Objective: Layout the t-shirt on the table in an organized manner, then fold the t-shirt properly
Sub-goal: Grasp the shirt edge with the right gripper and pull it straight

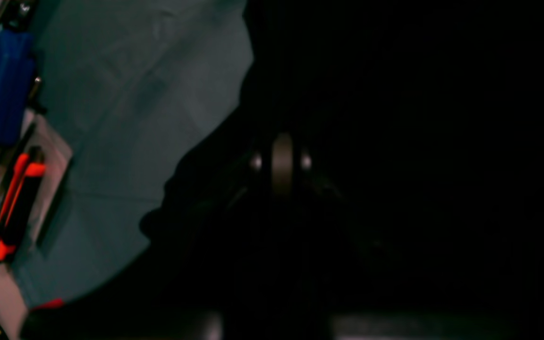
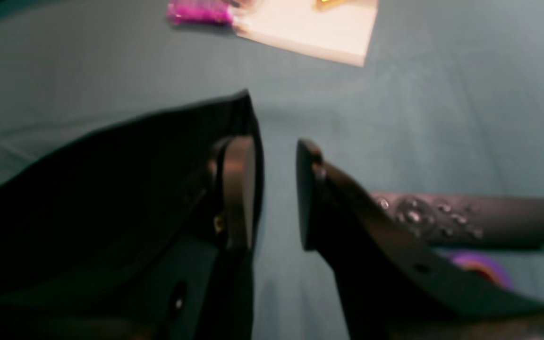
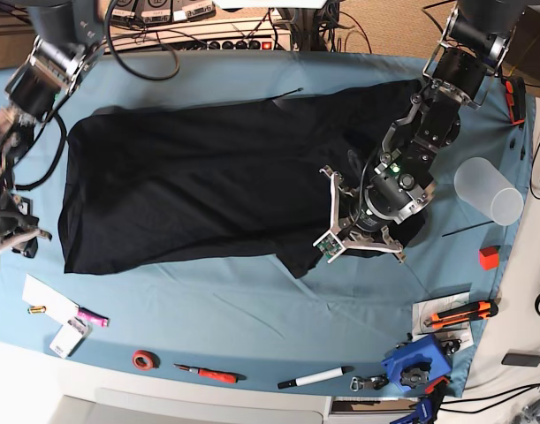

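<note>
The black t-shirt [image 3: 208, 177] lies spread across the middle of the light blue table [image 3: 252, 309], plain side up. My left gripper [image 3: 351, 240] is raised over the shirt's lower right part and shut on the fabric, which comes to a point there. In the left wrist view the shirt [image 1: 395, 141] darkens most of the frame around the shut gripper [image 1: 281, 163]. My right gripper [image 3: 6, 237] hovers at the table's left edge, just left of the shirt. In the right wrist view it [image 2: 276, 189] stands open with blue cloth [image 2: 442, 118] in the gap and black fabric [image 2: 88, 189] against one finger.
A clear cup [image 3: 489, 190] and a red block [image 3: 489, 257] sit at the right. Along the front lie an orange-black cutter [image 3: 460, 314], blue tool [image 3: 415, 367], marker [image 3: 314, 378], red knife [image 3: 208, 374], tape roll [image 3: 146, 359] and white paper [image 3: 49, 300]. Cables line the back edge.
</note>
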### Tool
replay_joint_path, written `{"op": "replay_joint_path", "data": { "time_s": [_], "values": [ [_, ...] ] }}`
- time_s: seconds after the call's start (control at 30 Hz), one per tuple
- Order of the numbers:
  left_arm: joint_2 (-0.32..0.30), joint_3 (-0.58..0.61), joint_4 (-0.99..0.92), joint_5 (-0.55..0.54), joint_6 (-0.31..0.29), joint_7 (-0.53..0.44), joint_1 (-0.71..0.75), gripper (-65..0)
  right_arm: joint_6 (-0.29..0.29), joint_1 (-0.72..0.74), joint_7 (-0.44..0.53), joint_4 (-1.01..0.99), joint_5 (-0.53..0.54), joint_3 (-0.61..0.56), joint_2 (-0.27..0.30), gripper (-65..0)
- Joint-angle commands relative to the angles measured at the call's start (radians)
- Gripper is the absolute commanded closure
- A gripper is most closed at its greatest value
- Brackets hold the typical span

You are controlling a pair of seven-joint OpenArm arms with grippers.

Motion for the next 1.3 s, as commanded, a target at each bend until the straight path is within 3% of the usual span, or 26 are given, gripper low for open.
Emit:
{"op": "replay_joint_path", "data": {
  "time_s": [0.0,0.13,0.23,0.47,0.77,0.9,0.97,1.03,1.13,1.27],
  "values": [
    [-0.003,-0.006,0.017,0.005,0.008,-0.015,-0.021,0.0,0.003,0.051,0.035,-0.045,0.014,-0.015,0.031,-16.2],
    [-0.003,-0.006,0.017,0.005,0.008,-0.015,-0.021,0.0,0.039,0.159,0.083,-0.240,-0.024,-0.080,0.039,-16.1],
    [-0.003,-0.006,0.017,0.005,0.008,-0.015,-0.021,0.0,0.006,0.200,0.174,-0.322,-0.089,-0.112,0.038,-16.2],
    [-0.003,-0.006,0.017,0.005,0.008,-0.015,-0.021,0.0,-0.061,0.219,0.248,-0.428,-0.205,-0.128,0.037,-16.2],
    [-0.003,-0.006,0.017,0.005,0.008,-0.015,-0.021,0.0,-0.060,0.171,0.267,-0.451,-0.206,-0.128,-0.014,-16.1],
    [-0.003,-0.006,0.017,0.005,0.008,-0.015,-0.021,0.0,-0.084,0.130,0.300,-0.451,-0.206,-0.128,-0.024,-15.9],
    [-0.003,-0.006,0.017,0.005,0.008,-0.015,-0.021,0.0,-0.089,0.124,0.276,-0.450,-0.206,-0.127,-0.022,-11.3],
    [-0.003,-0.006,0.017,0.005,0.008,-0.015,-0.021,0.0,-0.087,0.125,0.214,-0.439,-0.205,-0.127,-0.021,-0.9],
    [-0.002,-0.006,0.017,0.005,0.008,-0.020,-0.021,0.0,-0.074,0.115,0.127,-0.370,-0.170,-0.127,-0.020,0.0],
    [0.000,-0.006,0.017,0.005,0.008,-0.031,-0.021,0.0,-0.001,0.056,-0.002,-0.171,-0.055,-0.127,-0.021,0.0]
  ]
}}
